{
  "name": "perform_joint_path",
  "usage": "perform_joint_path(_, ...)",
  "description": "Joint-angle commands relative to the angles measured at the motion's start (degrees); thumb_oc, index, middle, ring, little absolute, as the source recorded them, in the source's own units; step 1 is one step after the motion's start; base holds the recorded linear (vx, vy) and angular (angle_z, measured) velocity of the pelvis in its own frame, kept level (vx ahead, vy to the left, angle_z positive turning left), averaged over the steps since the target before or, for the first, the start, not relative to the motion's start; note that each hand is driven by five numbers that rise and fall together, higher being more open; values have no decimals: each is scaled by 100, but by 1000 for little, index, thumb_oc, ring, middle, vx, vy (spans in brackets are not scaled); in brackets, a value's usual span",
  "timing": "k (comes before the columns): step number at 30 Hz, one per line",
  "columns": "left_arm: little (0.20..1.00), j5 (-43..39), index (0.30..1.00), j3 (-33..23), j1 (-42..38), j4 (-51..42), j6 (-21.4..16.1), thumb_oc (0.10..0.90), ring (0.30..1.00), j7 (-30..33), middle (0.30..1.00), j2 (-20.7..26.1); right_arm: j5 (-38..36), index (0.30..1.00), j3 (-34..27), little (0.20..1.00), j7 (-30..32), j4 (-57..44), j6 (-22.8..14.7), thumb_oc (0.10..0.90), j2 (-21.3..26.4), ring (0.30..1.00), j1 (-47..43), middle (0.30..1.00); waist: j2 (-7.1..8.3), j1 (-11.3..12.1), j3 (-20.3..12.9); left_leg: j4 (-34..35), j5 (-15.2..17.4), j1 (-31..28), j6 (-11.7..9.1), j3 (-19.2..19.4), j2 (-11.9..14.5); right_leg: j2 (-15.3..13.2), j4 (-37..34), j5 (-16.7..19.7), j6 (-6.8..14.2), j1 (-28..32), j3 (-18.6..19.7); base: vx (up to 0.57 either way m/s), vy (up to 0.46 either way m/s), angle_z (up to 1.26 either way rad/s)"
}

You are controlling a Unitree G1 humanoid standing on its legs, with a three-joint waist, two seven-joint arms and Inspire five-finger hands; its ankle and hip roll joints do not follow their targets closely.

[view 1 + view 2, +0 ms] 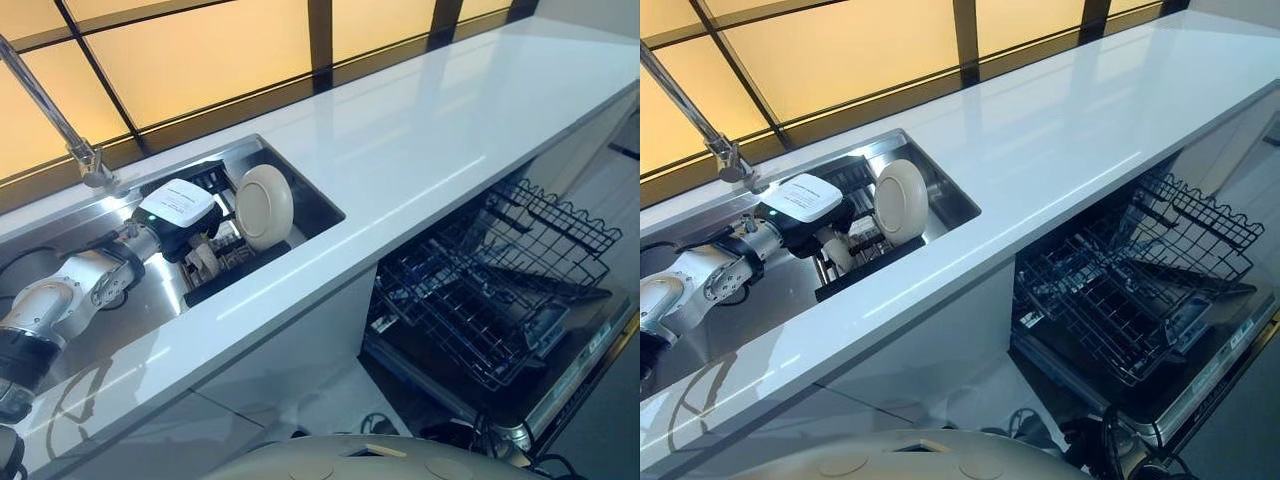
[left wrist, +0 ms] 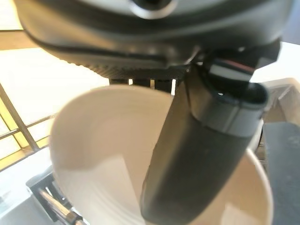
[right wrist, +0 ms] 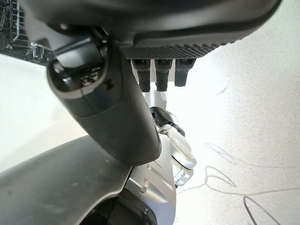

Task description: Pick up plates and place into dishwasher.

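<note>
The left hand (image 1: 190, 225) has its thumb across a cream plate (image 1: 265, 206) standing in the sink rack (image 1: 855, 262), fingers hidden behind. Next I'd expect a lift straight up, high above the sink. The right hand (image 3: 117, 103) hangs relaxed.

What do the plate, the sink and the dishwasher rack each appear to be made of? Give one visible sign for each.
Plate: probably glazed ceramic, though it could be melamine; cream, smooth, faintly glossy, with concentric rings in the left wrist view.
Sink: brushed stainless steel, going by its grey metallic sheen and soft reflections.
Dishwasher rack: coated metal wire, seen as thin dark rods forming an open grid with upright tines.
</note>
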State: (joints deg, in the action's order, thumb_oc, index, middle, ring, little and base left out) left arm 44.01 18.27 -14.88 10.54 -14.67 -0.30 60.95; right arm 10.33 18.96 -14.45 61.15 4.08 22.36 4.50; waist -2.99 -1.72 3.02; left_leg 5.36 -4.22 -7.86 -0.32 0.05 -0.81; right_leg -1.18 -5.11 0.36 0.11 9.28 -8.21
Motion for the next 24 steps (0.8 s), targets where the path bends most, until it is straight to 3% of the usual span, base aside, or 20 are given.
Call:
perform_joint_path(1,200,118,300,-291,-1146,370,473,100,300,269,300,152,-207,900,212,900,-232,-202,-141,800,-61,900,-354,900,30,47,-85,-36,537,-16,84,80,-433,-5,179,-31,495,-181,179,2,-3,-7)
perform_joint_path(11,200,348,300,-378,-1003,147,390,100,300,-89,300,304,-751,900,113,900,37,-561,-414,800,-3,900,-347,900,17,61,-54,-36,519,-15,84,81,-416,-11,208,-37,480,-195,177,-4,-4,-6)
perform_joint_path(17,200,161,300,-689,-729,-169,555,100,300,101,300,476,-1795,900,-248,900,388,-2319,-420,800,210,900,-385,900,18,20,-24,-36,458,-4,96,82,-406,-20,275,-2,439,-240,169,-3,-2,-1)
perform_joint_path(19,200,36,300,-866,-592,-106,528,100,300,440,300,513,-2415,900,-497,900,-109,-2270,-1115,800,226,900,-312,900,4,2,-21,-36,454,32,100,104,-394,-10,314,6,453,-294,214,0,0,0)
perform_joint_path(20,200,-80,300,-1008,-526,-83,511,100,300,554,300,588,-2551,900,-566,900,-265,-2595,-1248,800,200,900,-214,900,5,-32,-6,-36,459,35,107,121,-401,-9,314,5,459,-303,216,-39,1,-2)
perform_joint_path(22,200,-291,300,-1296,-420,-2,399,100,300,704,300,734,-2709,900,-680,900,-734,-3764,-681,800,226,900,26,900,12,-135,10,-36,523,-4,117,146,-408,-15,292,-48,481,-264,232,-7,7,-5)
perform_joint_path(24,200,-469,300,-1454,-359,251,245,100,300,1047,300,897,-3031,900,-739,900,-1595,-4698,-183,800,364,900,205,900,32,-231,21,-36,518,-1,113,196,-402,-5,294,-53,497,-287,285,-20,-1,-6)
